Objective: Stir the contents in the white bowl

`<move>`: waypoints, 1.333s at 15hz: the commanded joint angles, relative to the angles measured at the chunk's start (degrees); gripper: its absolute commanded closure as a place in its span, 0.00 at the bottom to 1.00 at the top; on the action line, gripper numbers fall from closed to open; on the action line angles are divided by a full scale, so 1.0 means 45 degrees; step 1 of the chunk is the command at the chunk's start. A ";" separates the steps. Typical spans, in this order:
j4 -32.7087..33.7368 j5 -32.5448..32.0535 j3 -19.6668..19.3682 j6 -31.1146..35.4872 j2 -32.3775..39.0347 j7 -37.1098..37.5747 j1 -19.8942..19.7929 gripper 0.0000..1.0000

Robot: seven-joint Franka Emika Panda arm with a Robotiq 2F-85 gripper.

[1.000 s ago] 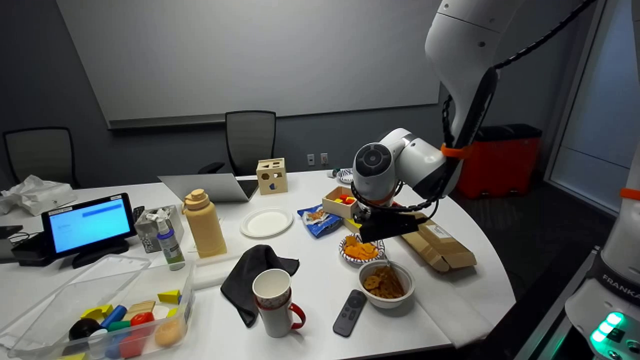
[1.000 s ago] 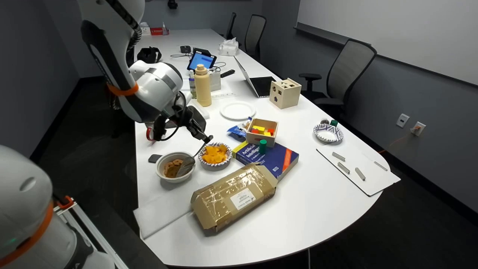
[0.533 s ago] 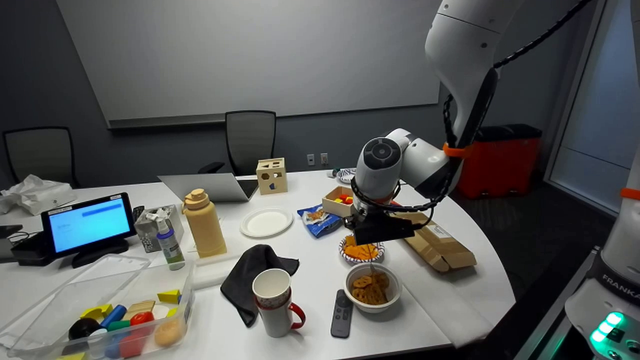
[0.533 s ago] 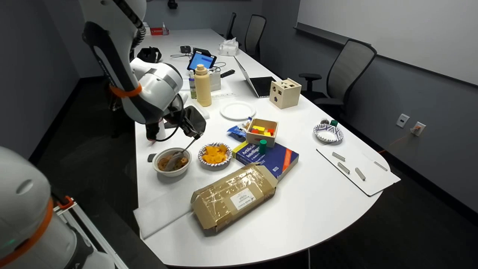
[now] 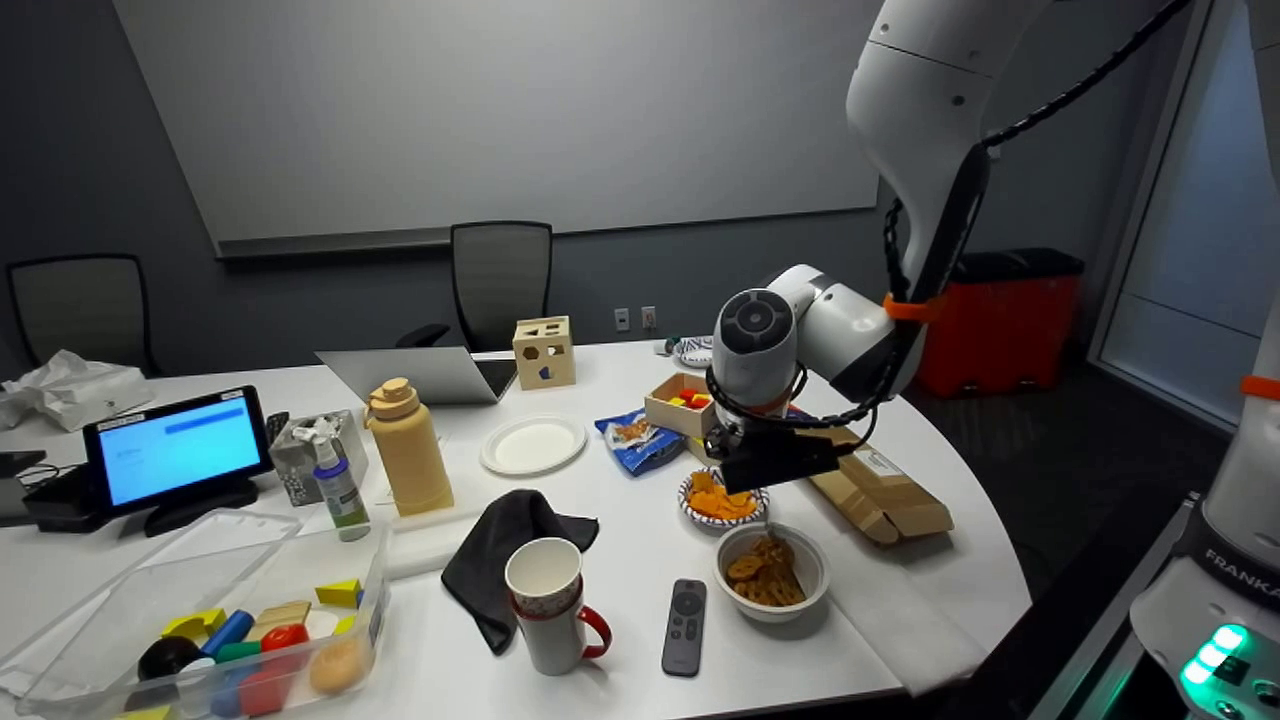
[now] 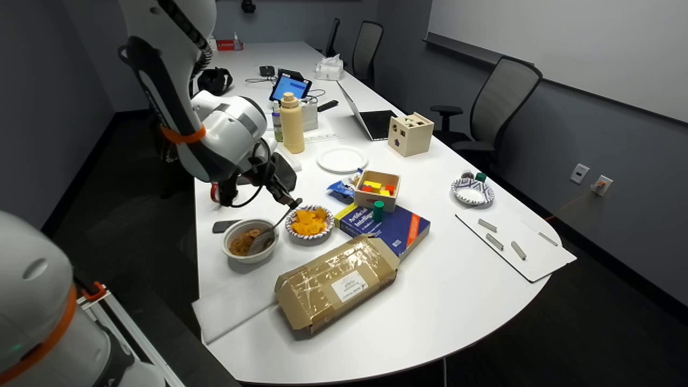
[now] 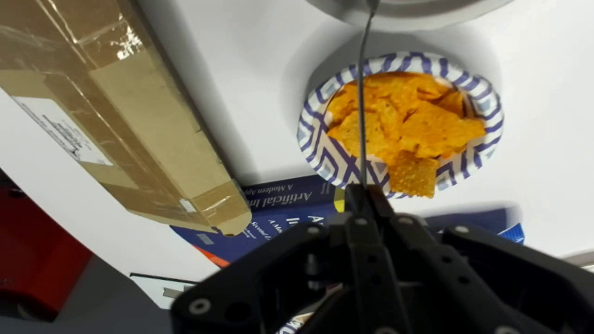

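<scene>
A black claw (image 7: 366, 195) is clenched on the thin handle of a grey utensil (image 7: 361, 111) above a table (image 6: 457, 301). In an exterior view, the utensil slants down into a white bowl (image 6: 249, 259) near the table's edge, its broad end among brown food bits (image 6: 241, 245). Close beside sit a patterned bowl (image 7: 327, 162) of orange chips (image 7: 431, 125) and a dark remote (image 5: 684, 632).

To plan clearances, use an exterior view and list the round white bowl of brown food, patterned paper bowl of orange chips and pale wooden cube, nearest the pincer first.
1. Patterned paper bowl: just below the pincer.
2. Round white bowl: lower left.
3. Pale wooden cube: farthest off, picture's upper right.
</scene>
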 commanded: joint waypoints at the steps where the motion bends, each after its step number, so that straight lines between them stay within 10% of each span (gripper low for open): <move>1: 0.0368 -0.1151 -0.0284 -0.0205 -0.0102 0.1284 0.0113 0.99; 20: 0.1767 -0.6625 0.0366 0.2761 0.0505 0.7134 -0.0100 0.99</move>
